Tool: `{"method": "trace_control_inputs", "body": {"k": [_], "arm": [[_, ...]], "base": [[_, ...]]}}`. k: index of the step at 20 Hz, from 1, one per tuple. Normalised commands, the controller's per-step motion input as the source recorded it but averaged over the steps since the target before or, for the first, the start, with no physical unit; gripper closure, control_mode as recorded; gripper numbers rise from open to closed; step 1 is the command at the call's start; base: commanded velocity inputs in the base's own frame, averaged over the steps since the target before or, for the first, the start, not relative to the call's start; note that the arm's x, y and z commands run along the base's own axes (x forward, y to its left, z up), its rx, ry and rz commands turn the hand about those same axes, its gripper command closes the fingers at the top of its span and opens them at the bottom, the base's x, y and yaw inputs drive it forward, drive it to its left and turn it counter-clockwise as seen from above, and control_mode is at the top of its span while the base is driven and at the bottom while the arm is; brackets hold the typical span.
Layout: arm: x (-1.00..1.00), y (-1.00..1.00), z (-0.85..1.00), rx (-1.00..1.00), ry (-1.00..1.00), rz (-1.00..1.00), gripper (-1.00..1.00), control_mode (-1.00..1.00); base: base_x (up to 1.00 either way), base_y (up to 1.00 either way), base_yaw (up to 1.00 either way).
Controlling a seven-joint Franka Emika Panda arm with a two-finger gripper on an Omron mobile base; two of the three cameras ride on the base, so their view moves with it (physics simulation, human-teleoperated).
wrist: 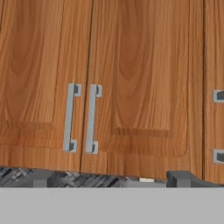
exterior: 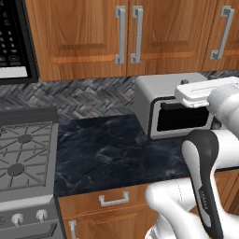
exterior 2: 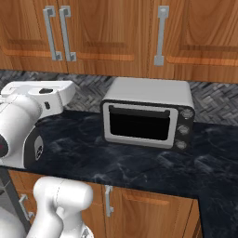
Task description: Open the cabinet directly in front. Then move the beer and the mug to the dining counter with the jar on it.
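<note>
Cabinet [wrist: 109, 78] doors shut, contents hidden

Above your tool [wrist: 112, 178], both cabinet [wrist: 131, 65] doors are shut, contents hidden; door tops cut off.

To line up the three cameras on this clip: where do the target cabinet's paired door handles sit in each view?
Left base view: the paired handles hang at top centre, above the toaster oven.
Right base view: they sit at top left, left of the toaster oven.
Hand view: left of centre, on the closed cabinet.
Shared landmark: the herringbone backsplash under the cabinet.
</note>
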Motion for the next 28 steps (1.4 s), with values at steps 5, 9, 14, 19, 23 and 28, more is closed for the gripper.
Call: {"method": "trace_control_inputs", "body": {"k": [5,9,14,19,23,28], "arm": [[0.05,0.06,0.02,0.00,0.00,0.00,-1.00,-1.00],[0.50,0.35,0.17,0.00,0.00,0.00,-1.00,-1.00],[0.72,0.24,0.36,0.00,0.00,0.00,-1.00,-1.00],[0.82,0.00,0.40,0.01,0.06,0.00,-1.00,-1.00],[0.90,0.09,0.26,0.00,0.05,0.00,-1.00,-1.00],[0.70,0.44,0.09,0.00,0.04,0.02,-1.00,-1.00]], "base": [[0.00,0.00,0.00],[0.00,0.00,0.00],[0.00,0.00,0.00],[0.00,0.00,0.00],[0.00,0.00,0.00],[0.00,0.00,0.00]]}}
